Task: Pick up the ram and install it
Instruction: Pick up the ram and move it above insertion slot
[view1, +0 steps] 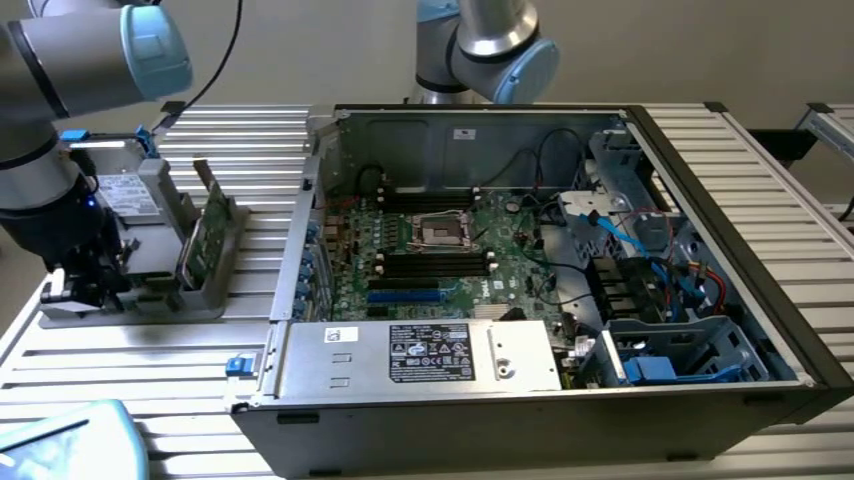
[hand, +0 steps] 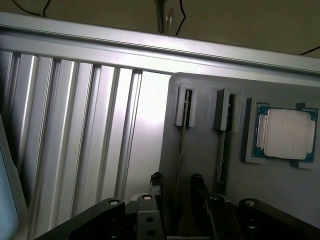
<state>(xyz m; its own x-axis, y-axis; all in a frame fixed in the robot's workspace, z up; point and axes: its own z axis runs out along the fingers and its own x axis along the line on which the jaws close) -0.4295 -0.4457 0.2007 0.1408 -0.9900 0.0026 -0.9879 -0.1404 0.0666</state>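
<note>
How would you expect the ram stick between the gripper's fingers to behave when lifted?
Seen edge-on, the ram is a thin board, so it is probably stiff and light, though likely fragile if squeezed off-centre. It stands on edge in a narrow slot of the holder, so it may bind unless lifted straight. The open gripper straddles it.

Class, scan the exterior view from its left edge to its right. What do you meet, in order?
From the left: robot arm → silver drive with white label → upright ram → processor socket → blue cables.
</note>
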